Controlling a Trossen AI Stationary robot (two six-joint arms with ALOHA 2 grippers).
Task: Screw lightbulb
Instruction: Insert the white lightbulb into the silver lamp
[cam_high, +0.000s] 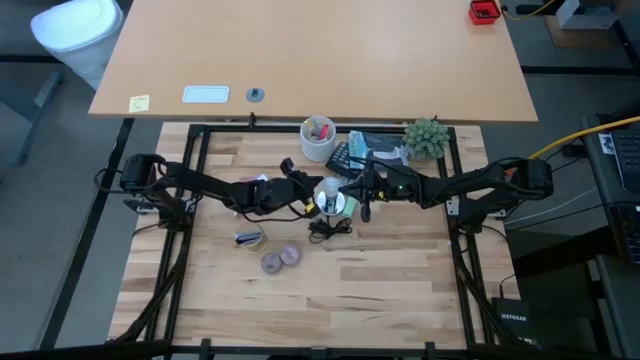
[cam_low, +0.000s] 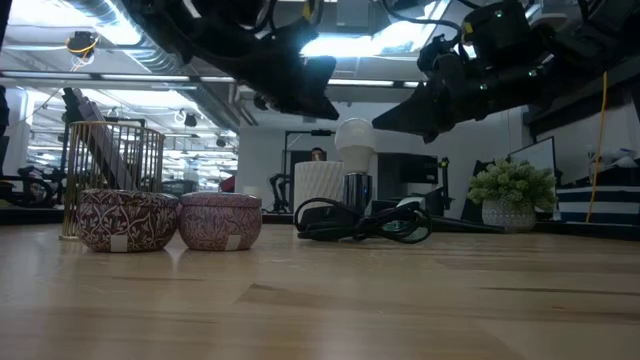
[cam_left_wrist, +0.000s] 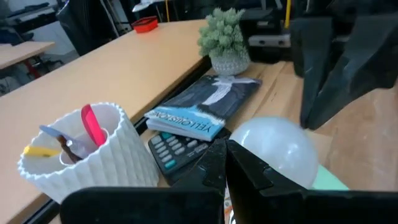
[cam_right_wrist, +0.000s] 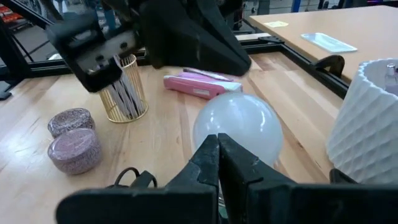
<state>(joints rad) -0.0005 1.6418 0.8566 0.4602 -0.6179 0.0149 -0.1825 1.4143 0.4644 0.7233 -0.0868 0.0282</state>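
High view: lightbulb (cam_high: 329, 192) upright near the middle of the counter (cam_high: 380, 290), between the two arms. Left hand (cam_high: 312, 186) just beside it on one side, fingers pressed together, nothing held. Right hand (cam_high: 352, 190) just beside it on the other side, fingers likewise pressed together, nothing held. Cannot tell whether either hand touches the glass.

Low view: lightbulb (cam_low: 354, 146) standing on a silvery base (cam_low: 356, 192), with a loop of black cable (cam_low: 362, 222) lying at its foot. Both hands raised above the counter to either side of the bulb, about level with the glass.

Left wrist view: closed fingers (cam_left_wrist: 245, 171) just in front of the white globe (cam_left_wrist: 277, 149). Beyond it, a calculator (cam_left_wrist: 172, 151), a book (cam_left_wrist: 205, 106) and a small potted plant (cam_left_wrist: 225, 38). White ribbed cup (cam_left_wrist: 87, 158) of pens to one side.

Right wrist view: closed fingers (cam_right_wrist: 217, 163) just in front of the globe (cam_right_wrist: 237, 132). Farther off on the counter, two purple tins (cam_right_wrist: 73, 140) side by side, a gold wire holder (cam_right_wrist: 125, 90) and a pink case (cam_right_wrist: 198, 84).
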